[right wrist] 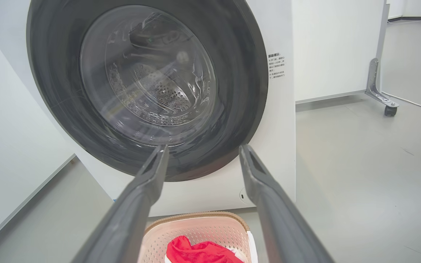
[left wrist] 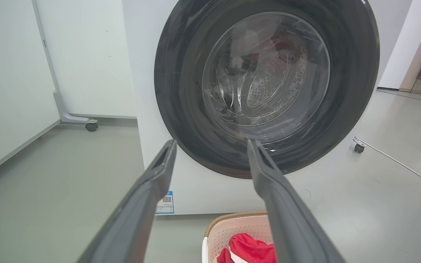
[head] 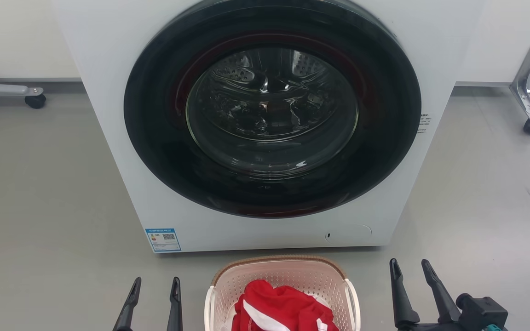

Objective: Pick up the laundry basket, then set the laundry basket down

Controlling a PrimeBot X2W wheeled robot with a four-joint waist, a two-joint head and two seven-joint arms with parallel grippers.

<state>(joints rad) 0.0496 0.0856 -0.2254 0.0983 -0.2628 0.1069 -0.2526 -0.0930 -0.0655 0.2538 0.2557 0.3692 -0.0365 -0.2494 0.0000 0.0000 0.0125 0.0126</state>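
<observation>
Before the glossy glass-doored washer point(head: 272, 115), the perforated plastic laundry basket point(head: 288, 276) (woven-look rim) holds soft red cloth point(head: 283, 305).

A: Item one, front-loading washer point(head: 108, 151). We see a white body on the grey floor point(head: 39, 193), with its round dark door point(head: 154, 138) shut and a steel drum behind the glass.

B: Confirmed. We note a blue label point(head: 164, 240) at its lower left corner. One castered metal foot point(head: 35, 99) stands far left, a second castered foot point(head: 529, 117) far right.

A: We also log a red garment point(head: 283, 301) with a white stripe, just in front of the washer.
</observation>
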